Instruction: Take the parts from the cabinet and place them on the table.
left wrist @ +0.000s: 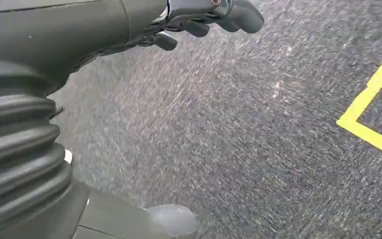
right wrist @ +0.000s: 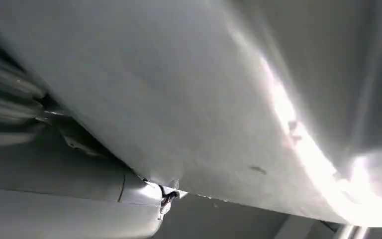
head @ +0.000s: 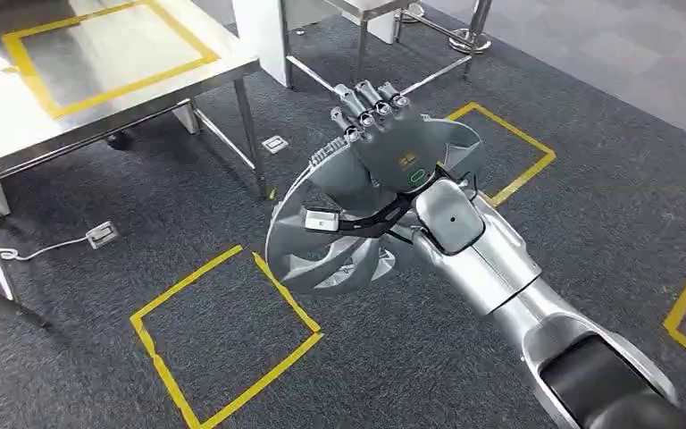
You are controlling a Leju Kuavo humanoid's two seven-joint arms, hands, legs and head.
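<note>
While the right hand (head: 380,134) grips a grey fan wheel (head: 339,241) above the carpet, right of the table (head: 98,116), the left hand (left wrist: 204,20) hangs with fingers curled on nothing.

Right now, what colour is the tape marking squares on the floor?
Yellow tape on dark grey carpet; clearest in the head view.

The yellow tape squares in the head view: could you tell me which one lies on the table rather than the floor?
The yellow tape square at upper left: it lies on the steel table, while the others lie on the grey carpet.
</note>
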